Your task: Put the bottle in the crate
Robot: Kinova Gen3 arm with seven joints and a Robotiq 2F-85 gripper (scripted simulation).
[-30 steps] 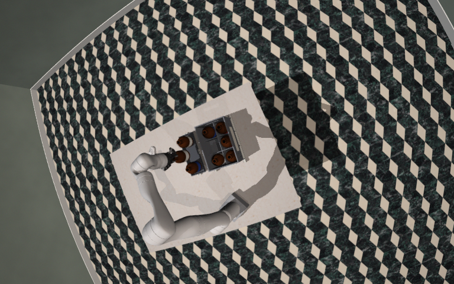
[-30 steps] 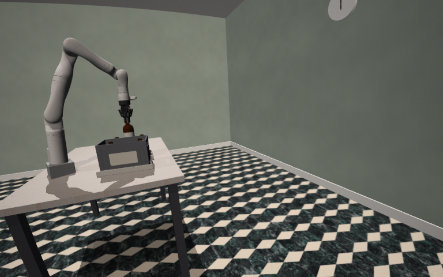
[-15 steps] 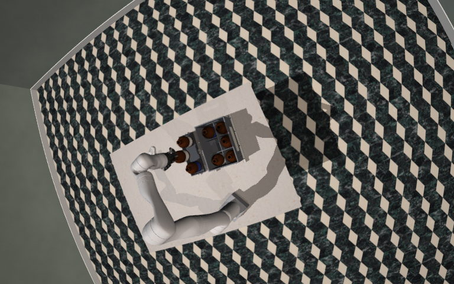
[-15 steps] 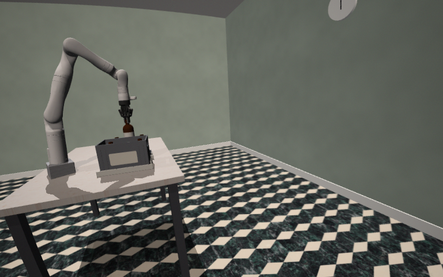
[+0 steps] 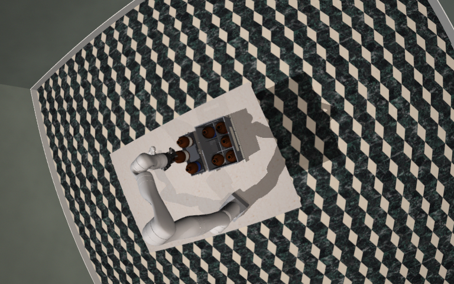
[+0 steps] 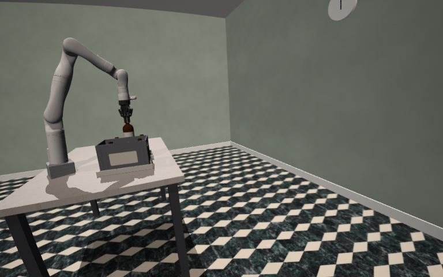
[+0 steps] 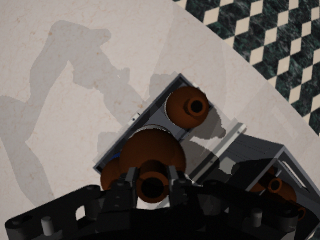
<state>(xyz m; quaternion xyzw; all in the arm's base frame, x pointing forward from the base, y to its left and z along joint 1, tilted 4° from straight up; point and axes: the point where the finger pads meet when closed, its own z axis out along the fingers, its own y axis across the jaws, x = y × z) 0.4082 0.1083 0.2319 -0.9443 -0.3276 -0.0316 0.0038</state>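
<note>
My gripper (image 5: 172,158) (image 6: 126,118) (image 7: 152,177) points straight down and is shut on the neck of a brown bottle (image 5: 181,155) (image 6: 128,129) (image 7: 155,150) with a white label. It holds the bottle upright above the tray (image 5: 193,155) (image 7: 143,115), its lower part still below the crate's rim. Two more brown bottles (image 5: 183,141) (image 5: 192,167) stand in the tray; both of them (image 7: 188,108) show in the wrist view. The grey crate (image 5: 236,141) (image 6: 122,158) (image 7: 287,160) stands right next to the tray and holds several bottles. Its empty slot (image 5: 210,146) is the middle one on the tray side.
The white table (image 5: 187,190) (image 6: 156,173) carries the arm's base (image 5: 240,200) (image 6: 60,168) at one edge. The arm's elbow is raised high above the table. Around the table is checkered floor.
</note>
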